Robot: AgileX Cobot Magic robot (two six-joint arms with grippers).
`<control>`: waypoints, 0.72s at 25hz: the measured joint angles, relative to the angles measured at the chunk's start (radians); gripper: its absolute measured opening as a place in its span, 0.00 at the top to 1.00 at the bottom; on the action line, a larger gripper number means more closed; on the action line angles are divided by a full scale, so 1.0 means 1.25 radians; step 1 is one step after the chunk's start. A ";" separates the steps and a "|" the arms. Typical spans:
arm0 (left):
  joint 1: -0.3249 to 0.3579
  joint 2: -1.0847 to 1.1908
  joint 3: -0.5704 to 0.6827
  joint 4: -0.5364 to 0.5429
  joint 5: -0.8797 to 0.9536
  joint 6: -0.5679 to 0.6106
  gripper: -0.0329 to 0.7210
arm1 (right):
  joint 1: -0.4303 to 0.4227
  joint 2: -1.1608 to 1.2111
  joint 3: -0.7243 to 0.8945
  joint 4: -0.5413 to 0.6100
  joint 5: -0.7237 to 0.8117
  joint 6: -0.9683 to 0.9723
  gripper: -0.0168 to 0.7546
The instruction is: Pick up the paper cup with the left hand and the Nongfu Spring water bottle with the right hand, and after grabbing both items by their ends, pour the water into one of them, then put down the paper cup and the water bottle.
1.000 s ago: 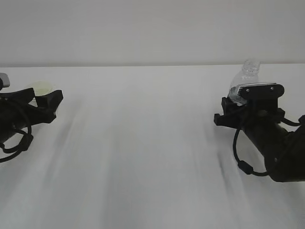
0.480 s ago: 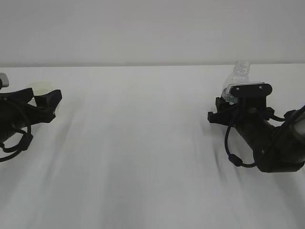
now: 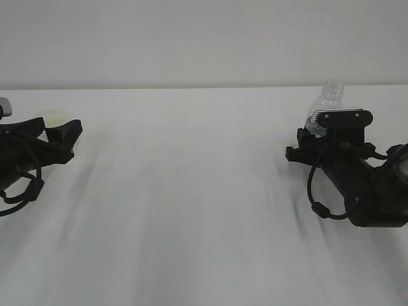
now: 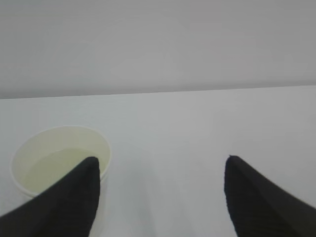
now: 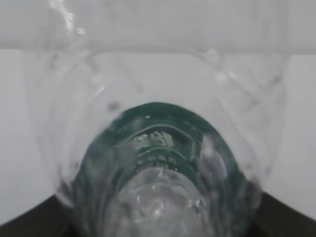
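The white table (image 3: 204, 191) is bare but for two arms and a paper cup at its edges. On the right, the right hand (image 3: 319, 137) is clamped round the lower end of the Nongfu Spring water bottle (image 3: 325, 102), whose clear neck pokes up behind the grey plate; the wrist view shows the ribbed clear plastic and dark green label (image 5: 158, 143) filling the frame between the jaws. If that grip slackens before the base meets the table, the bottle could tip and spill whatever is left.

On the far left, the left hand (image 3: 60, 137) has its fingers (image 4: 74, 197) spread wide, and the paper cup (image 4: 59, 158) stands on the table just off one fingertip, seemingly released. It holds pale liquid, so a careless pull-back could nudge it over.
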 joint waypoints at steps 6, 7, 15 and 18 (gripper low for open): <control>0.000 0.000 0.000 0.000 0.000 0.001 0.21 | 0.000 0.003 0.000 0.000 -0.022 0.000 0.42; 0.000 0.000 0.000 0.000 0.000 0.001 0.21 | 0.000 0.003 0.000 0.000 -0.023 0.000 0.41; 0.000 0.000 0.000 0.000 0.000 0.002 0.22 | 0.000 0.003 0.000 0.000 -0.023 0.000 0.31; 0.000 0.000 0.000 0.000 0.000 0.002 0.22 | 0.000 0.003 0.000 0.001 -0.032 0.000 0.26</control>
